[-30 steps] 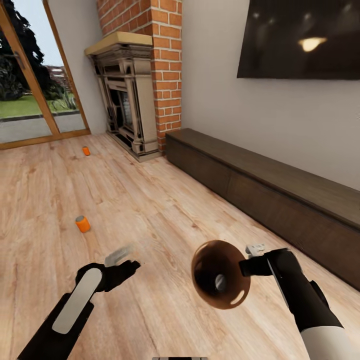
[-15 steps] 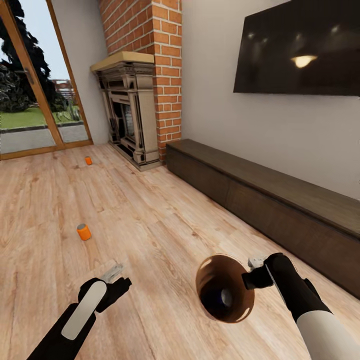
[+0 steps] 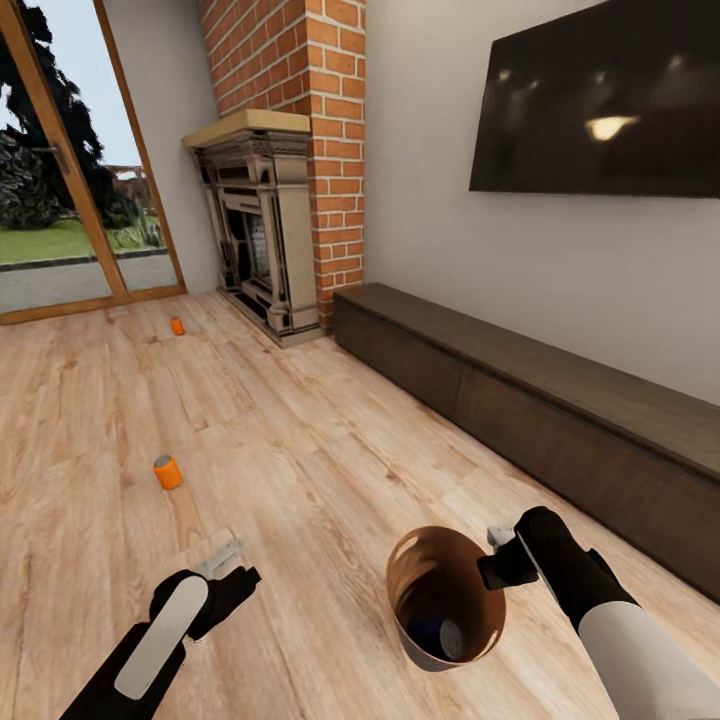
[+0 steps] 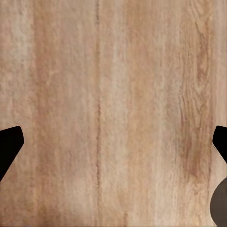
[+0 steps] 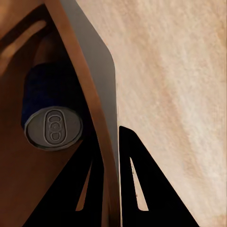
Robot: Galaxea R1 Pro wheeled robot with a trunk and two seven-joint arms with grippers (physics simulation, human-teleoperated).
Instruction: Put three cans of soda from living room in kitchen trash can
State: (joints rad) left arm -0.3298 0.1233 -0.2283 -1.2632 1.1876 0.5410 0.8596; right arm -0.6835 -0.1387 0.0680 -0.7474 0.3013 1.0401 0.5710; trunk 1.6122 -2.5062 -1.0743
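Head view: right arm reaches forward low over the wood floor (image 3: 320,450), right gripper (image 3: 497,560) pinching the rim of the trash can (image 3: 445,597), tilted, a can lying inside. Left gripper (image 3: 228,570) extended low, empty. Two orange soda cans stand on the floor: near can (image 3: 167,472), far can (image 3: 177,326) by the fireplace (image 3: 258,230). Left wrist view: fingers (image 4: 9,146) spread wide over bare planks. Right wrist view: fingers (image 5: 142,189) clamp the can wall; dark can (image 5: 52,116) inside.
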